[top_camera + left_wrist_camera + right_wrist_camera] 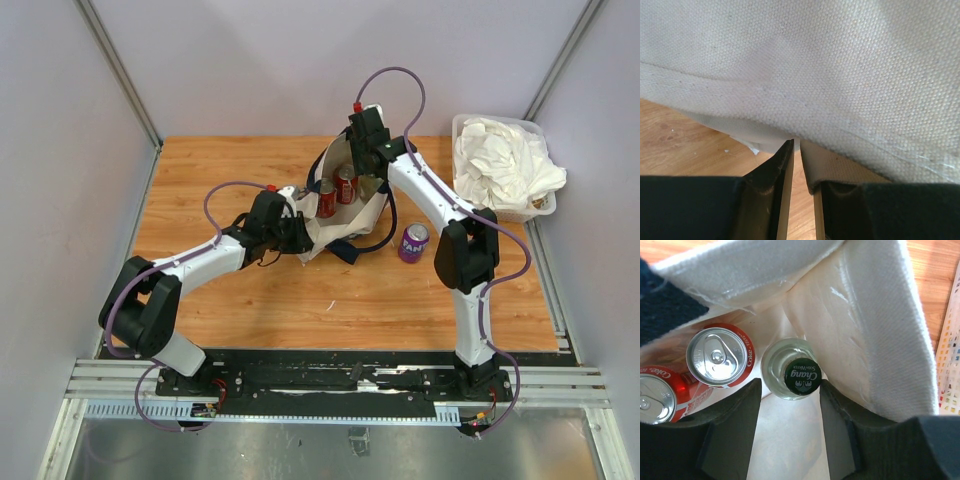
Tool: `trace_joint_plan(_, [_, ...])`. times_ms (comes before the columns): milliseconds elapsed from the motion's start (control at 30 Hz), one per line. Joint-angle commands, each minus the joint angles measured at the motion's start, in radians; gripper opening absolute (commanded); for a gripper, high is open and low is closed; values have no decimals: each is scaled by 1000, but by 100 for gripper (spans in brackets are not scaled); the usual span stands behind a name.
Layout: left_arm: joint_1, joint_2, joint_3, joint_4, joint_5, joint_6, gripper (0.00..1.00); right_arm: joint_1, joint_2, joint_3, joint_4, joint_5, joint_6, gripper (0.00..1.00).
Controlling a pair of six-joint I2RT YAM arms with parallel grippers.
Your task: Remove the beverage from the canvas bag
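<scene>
Well, the canvas bag (372, 208) sits far-centre on the tabletop (250, 300). Inside it, the right fingers (735, 430) stand open either side of a glass bottle (801, 376) whose cap reads "Chang Soda Water", beside two red Coke cans (720, 356). The left fingers (775, 170) pinch the bag's left wall. A purple Fanta can (413, 242) stands just right of the bag.

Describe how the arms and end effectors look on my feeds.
The left arm and right arm both have white links with bulky black joint housings. A lilac cable loops off each, ending in a red connector near the wrist. The left end effector has dark fingers with tan inner faces. The right end effector shows broad, matte black ones.
</scene>
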Motion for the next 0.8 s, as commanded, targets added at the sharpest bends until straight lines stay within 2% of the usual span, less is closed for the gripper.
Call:
trace_joint_plan(0, [4,47,-19,-139,-3,35,25,-36,-3,-9,31,41,56,50])
trace_joint_plan(767, [3,84,-11,-139,1,46,25,-102,60,-31,72,-40,124,48])
